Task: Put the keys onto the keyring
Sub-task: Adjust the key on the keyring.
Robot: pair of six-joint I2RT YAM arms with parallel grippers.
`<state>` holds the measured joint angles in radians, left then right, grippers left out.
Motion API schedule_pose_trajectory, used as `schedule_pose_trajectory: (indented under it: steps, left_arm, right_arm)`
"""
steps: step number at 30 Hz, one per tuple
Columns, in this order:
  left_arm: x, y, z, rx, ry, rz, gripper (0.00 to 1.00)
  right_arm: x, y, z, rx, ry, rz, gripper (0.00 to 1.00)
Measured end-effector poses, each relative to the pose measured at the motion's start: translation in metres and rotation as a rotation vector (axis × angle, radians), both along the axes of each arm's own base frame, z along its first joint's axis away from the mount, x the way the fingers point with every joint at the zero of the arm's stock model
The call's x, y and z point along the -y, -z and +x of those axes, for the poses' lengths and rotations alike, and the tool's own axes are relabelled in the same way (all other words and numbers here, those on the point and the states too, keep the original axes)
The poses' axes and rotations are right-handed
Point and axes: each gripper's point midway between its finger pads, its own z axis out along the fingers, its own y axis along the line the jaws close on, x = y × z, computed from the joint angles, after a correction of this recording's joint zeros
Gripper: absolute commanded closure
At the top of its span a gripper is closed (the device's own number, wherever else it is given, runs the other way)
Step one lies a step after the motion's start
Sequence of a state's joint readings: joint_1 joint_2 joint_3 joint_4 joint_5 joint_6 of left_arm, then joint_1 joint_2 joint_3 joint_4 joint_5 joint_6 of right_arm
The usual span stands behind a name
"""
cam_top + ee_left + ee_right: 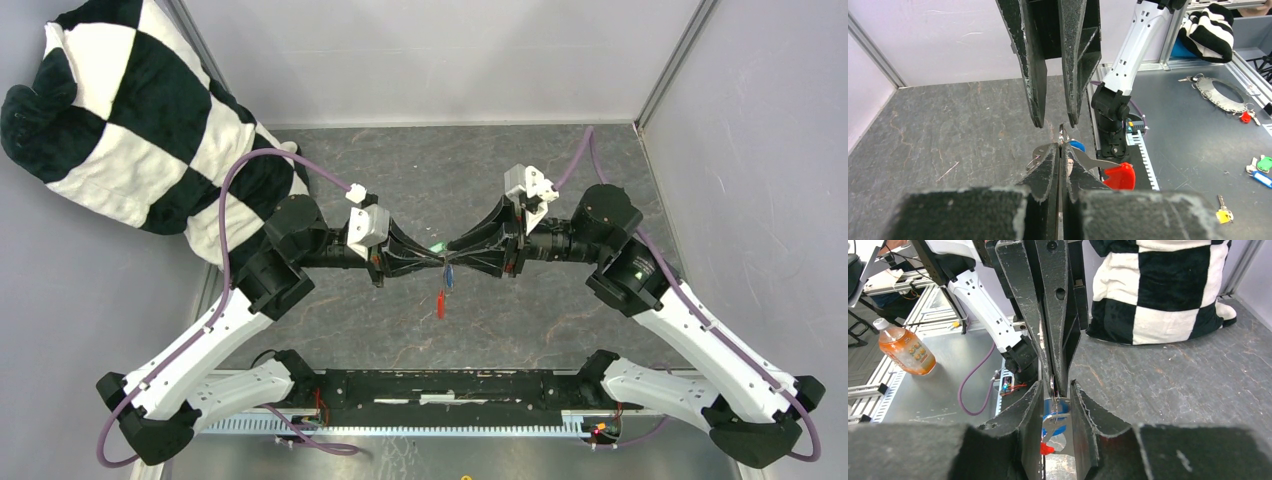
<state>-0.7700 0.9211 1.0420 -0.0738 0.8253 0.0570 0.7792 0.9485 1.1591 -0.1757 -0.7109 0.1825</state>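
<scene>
Top external view first: the grey, stone-patterned bench (560,170) fills the cell floor, and a black-and-white checkered cushion (130,110) slumps against its far left corner. Your left arm (200,345) and right arm (690,335) both reach inward and meet tip to tip above the middle of the bench, well clear of the cushion. From the right wrist you also see an orange drink bottle (904,351) standing on a metal surface beyond the left arm.

Your left fingers (436,261) are pressed fully together and pinch the keyring (1062,135) by its thin metal ring, which stands on edge just past their tips. The keyring is therefore held in the air over the bench centre, between the two arms.

Your right fingers (458,255) stand partly apart with a clear gap, their tips just beside the ring on either side. Nothing looks clamped in them. You cannot tell from these views whether either tip touches the ring.

The red tag (1119,176) hangs below the left fingers, on the side toward the arm bases. The blue key (1055,415) hangs close under the ring. In the right wrist view its blue head shows in the gap between the right fingers, with its silver blade pointing down toward the red tag.

Only a sliver of the green key (436,247) shows, on the far side of the left fingers. You cannot tell whether it lies on the bench or hangs.
</scene>
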Motion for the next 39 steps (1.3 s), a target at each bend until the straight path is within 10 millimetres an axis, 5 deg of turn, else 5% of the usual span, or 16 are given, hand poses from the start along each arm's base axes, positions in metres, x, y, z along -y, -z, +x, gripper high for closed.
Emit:
schedule_pose_trajectory:
  steps: [8,13,18,21,25,28,39]
  left_arm:
    - [0.0,-0.003,-0.005,0.006,0.024,-0.004,0.98]
    - [0.0,-0.003,-0.005,0.004,0.03,-0.002,0.98]
    - [-0.001,-0.001,-0.008,-0.001,0.042,0.005,0.98]
    - [-0.001,0.002,-0.008,-0.003,0.044,0.016,0.92]
    - [-0.001,0.009,-0.006,0.004,0.048,0.053,0.62]
    - [0.0,0.014,-0.004,0.02,0.05,0.087,0.52]
    - [-0.004,0.064,0.016,0.058,0.052,0.36,0.53]
  right_arm:
    - [-0.002,0.003,-0.004,-0.002,-0.028,0.001,0.8]
    - [-0.003,0.006,-0.003,-0.012,-0.034,0.002,1.0]
    - [-0.005,0.007,-0.005,-0.017,-0.049,0.011,1.0]
    - [-0.005,0.01,-0.006,-0.024,-0.058,0.012,1.0]
    - [-0.005,0.017,-0.006,-0.042,-0.056,-0.007,1.0]
    - [-0.006,0.031,-0.001,-0.073,-0.036,-0.063,1.0]
    - [0.002,0.073,0.021,-0.124,0.074,-0.281,1.0]
